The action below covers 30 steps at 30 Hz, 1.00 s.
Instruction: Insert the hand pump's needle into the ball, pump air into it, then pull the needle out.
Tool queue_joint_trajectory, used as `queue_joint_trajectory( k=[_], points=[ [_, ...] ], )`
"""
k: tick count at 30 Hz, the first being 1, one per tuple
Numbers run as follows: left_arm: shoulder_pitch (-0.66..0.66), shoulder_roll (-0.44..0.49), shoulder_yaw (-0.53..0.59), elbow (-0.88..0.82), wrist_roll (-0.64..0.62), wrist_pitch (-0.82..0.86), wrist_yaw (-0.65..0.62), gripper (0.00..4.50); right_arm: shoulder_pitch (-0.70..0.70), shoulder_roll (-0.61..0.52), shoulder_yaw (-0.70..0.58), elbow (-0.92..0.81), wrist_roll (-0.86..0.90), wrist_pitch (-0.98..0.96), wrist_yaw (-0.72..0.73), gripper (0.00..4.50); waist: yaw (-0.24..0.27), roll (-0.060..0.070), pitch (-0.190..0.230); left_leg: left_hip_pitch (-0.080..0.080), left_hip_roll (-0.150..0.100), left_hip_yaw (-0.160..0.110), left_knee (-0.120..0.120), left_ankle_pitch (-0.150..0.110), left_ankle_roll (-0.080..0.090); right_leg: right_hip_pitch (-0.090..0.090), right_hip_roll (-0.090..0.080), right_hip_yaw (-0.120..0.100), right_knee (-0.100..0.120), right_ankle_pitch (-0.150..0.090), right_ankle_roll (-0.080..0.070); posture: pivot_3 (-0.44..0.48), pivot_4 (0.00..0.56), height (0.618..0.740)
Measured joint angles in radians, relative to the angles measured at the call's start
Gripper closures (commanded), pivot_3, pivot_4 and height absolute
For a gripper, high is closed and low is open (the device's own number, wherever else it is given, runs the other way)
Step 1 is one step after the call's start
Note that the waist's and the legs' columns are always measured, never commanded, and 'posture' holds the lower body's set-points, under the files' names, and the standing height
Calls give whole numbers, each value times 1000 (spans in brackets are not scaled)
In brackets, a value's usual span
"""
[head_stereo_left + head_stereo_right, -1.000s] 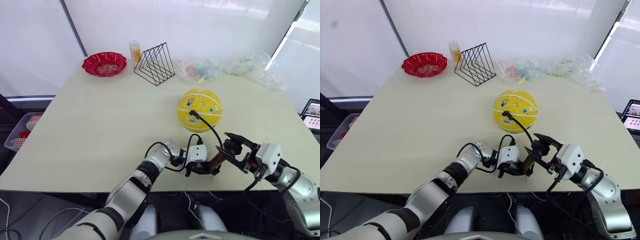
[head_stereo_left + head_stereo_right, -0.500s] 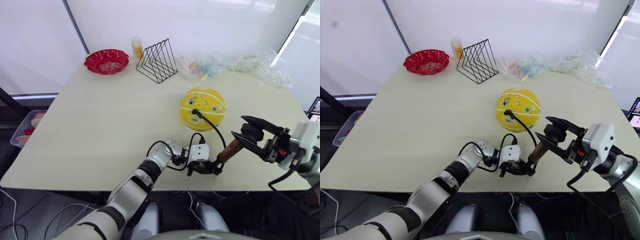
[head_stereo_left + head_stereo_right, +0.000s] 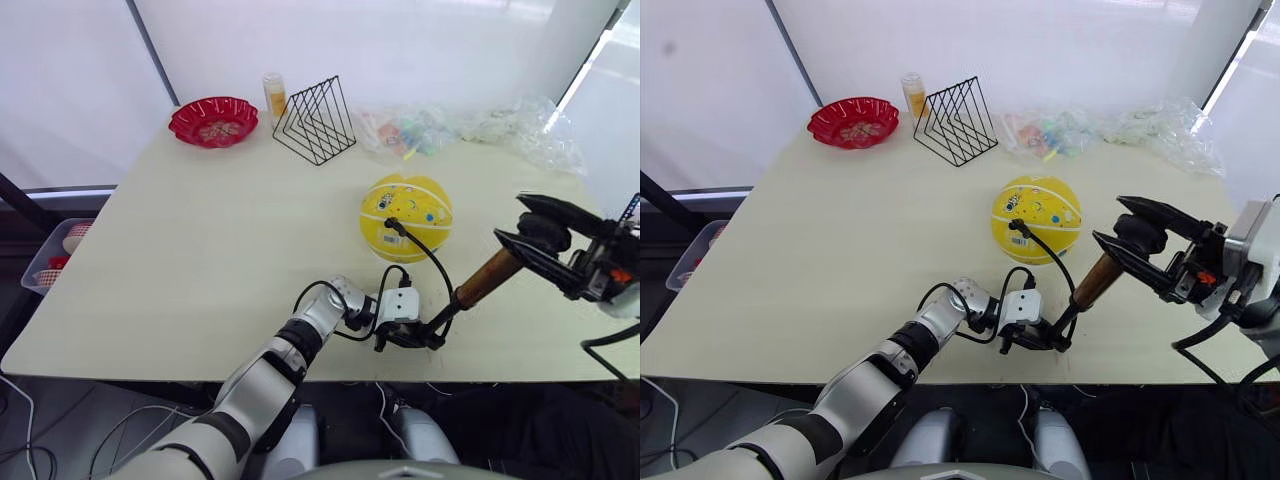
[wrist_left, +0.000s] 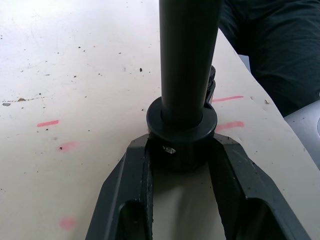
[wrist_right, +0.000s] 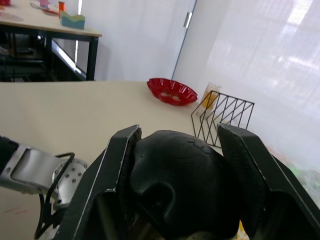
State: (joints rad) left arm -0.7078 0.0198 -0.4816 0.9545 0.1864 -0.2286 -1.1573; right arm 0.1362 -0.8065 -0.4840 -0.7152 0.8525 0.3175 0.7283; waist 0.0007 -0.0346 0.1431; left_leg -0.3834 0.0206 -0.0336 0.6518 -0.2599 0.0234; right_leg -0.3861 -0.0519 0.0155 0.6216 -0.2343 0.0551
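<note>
The yellow ball (image 3: 405, 212) rests on the table right of centre. A thin black hose (image 3: 432, 265) runs from a black fitting (image 3: 388, 223) on the ball's front down to the hand pump (image 3: 486, 280). The needle itself is hidden in the ball. The pump leans up to the right from the table's front edge, bronze above, thin and dark below. My left gripper (image 3: 424, 339) is shut on the pump's black base cap (image 4: 181, 135). My right gripper (image 3: 530, 225) is shut on the black handle (image 5: 175, 185), high above the table.
At the back of the table (image 3: 200, 250) stand a red bowl (image 3: 212, 121), a small bottle (image 3: 272, 96), a black wire rack (image 3: 315, 122) and clear plastic bags (image 3: 470, 128). A basket (image 3: 48, 262) sits on the floor at the left.
My right gripper has lifted the handle up and to the right, drawing the pump out longer. The left gripper and the ball stay put. The camera shifted slightly.
</note>
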Motion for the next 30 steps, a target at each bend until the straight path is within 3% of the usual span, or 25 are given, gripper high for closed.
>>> queue_joint_trajectory(
  k=[8,18,25,30],
  points=[
    [6,3,-1,6,7,0,16,3403,82,116,195,82,-224,-172,33,2563,-3,-8,-9,2,1,0,0,0,0,1,-3,0,0,0,0,0,150,740],
    [12,5,-1,8,8,0,21,3403,105,258,392,327,-430,-420,61,2563,-4,-10,-13,4,2,-2,-2,0,0,2,-3,-1,-1,-1,-1,0,150,740],
    [11,0,-1,8,7,0,19,3403,130,236,373,318,-420,-430,62,2563,-2,-8,-12,3,1,-1,-2,0,0,2,-3,-1,-1,-1,-1,0,150,740],
    [3,-15,-1,6,4,0,6,3403,138,144,290,223,-325,-308,63,2563,12,4,-5,-1,-1,-1,-2,0,0,0,-1,-1,-1,-1,0,0,150,740]
  ],
)
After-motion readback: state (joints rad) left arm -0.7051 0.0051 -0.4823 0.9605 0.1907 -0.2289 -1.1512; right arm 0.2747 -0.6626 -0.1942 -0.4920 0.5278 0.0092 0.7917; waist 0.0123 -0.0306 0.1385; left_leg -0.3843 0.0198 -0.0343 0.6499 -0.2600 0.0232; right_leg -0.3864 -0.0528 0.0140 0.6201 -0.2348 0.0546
